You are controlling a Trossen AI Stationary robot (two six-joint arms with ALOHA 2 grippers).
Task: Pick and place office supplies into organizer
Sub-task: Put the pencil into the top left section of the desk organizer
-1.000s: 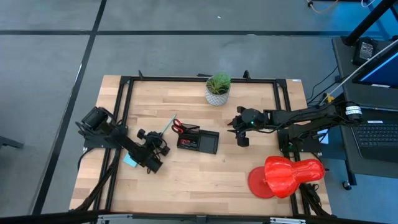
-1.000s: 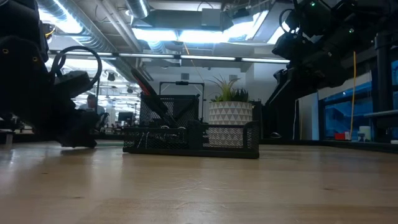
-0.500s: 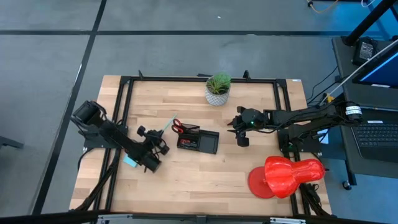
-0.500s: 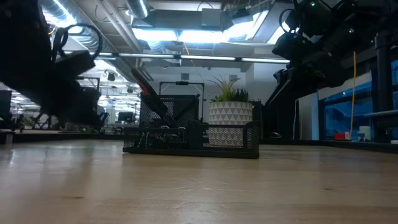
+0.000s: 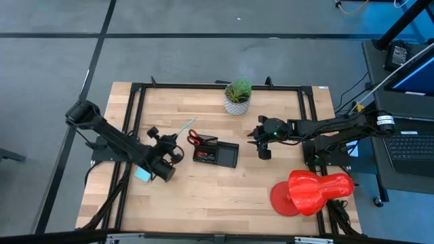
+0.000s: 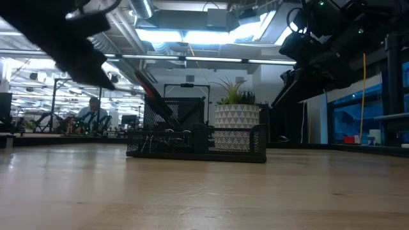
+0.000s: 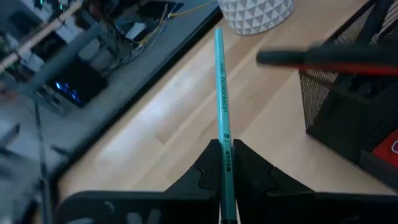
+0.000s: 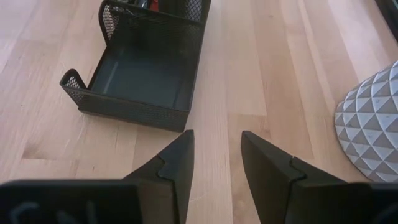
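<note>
Green pencil [image 7: 222,106]: it is sitting pinched between the fingers of the left gripper [image 7: 226,163], its long shaft pointing up toward the back of the counter, probably to be steered into a compartment.
Left gripper: it is hanging above the counter [image 5: 224,196] just left of the organizer, pressed together on the pencil.
Organizer: the black mesh tray is sitting mid-counter; red-handled scissors [image 5: 194,139] are leaning at its left end.
Blue notepad [image 5: 142,175]: it is lying on the counter left of the organizer, partly under the left arm, not yet sorted.
Right gripper [image 8: 214,158]: it is waiting right of the organizer, its fingers spread and holding nothing.
Potted plant [image 5: 237,96]: it is standing behind the organizer, well clear of the pencil's likely path.
</note>
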